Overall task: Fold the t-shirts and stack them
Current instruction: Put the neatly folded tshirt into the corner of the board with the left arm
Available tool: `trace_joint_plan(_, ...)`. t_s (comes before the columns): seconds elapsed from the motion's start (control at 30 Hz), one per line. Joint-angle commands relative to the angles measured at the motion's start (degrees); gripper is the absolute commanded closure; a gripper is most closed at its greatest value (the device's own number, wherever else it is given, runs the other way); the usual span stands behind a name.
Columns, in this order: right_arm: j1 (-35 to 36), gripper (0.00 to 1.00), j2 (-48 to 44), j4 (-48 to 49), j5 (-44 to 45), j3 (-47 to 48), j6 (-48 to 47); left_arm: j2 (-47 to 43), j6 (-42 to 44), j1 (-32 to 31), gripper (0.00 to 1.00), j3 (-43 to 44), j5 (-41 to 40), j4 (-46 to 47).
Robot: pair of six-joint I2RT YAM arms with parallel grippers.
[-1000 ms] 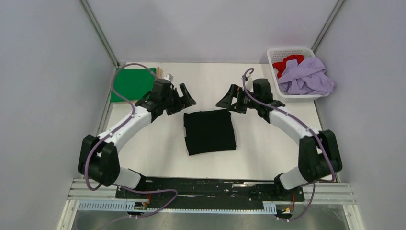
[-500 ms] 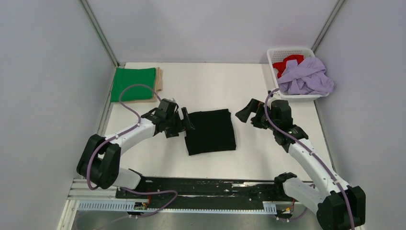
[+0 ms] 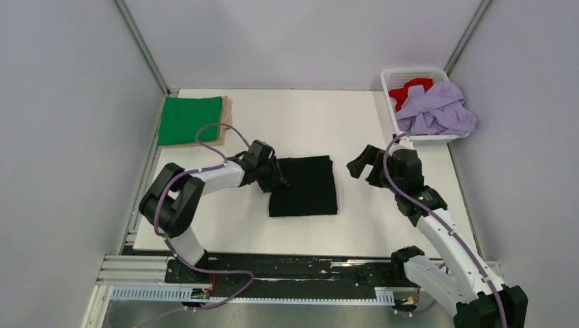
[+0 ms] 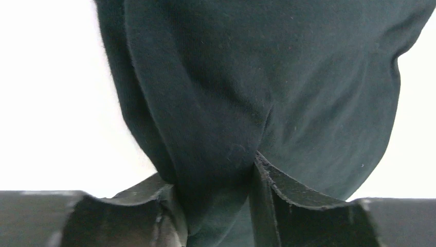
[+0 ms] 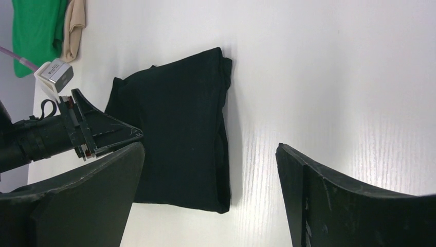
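The folded black t-shirt (image 3: 307, 186) lies flat mid-table. My left gripper (image 3: 275, 179) is at its left edge and shut on the cloth; in the left wrist view the black t-shirt (image 4: 257, 77) bunches into a ridge pinched between the two fingers (image 4: 308, 211). My right gripper (image 3: 360, 164) hovers open to the right of the shirt, apart from it. In the right wrist view the black t-shirt (image 5: 180, 134) sits beyond the wide jaws, with the left gripper (image 5: 103, 134) at its far edge. A folded green t-shirt (image 3: 189, 119) rests on a tan one (image 3: 227, 113) at the back left.
A white lattice basket (image 3: 410, 72) stands at the back right corner, holding a crumpled lilac t-shirt (image 3: 437, 109) and a red one (image 3: 410, 89). Grey walls close in the table on three sides. The arm bases sit along the near rail.
My left gripper came down from the back left to the black shirt's left edge and closed on it, nudging the edge. The right arm drew back to the right, still open.
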Motion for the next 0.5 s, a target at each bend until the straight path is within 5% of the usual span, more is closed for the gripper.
trace_joint_plan(0.0,-0.49,0.00,0.62,-0.59,2.52,0.34,-2.85,8.15,-0.25,-2.77,0.60,4.06,-3.99,-3.89)
trace_joint_plan(0.17,-0.92,0.00,1.10,-1.16,5.52,0.13,-4.75,14.14,4.55,-3.61,1.00,13.30,-14.77,-13.35)
trace_joint_plan(0.47,-1.03,0.00,-1.27,0.02,8.39,-0.64,-6.82,19.52,24.41,-3.54,1.00,33.35,-40.26,-27.60)
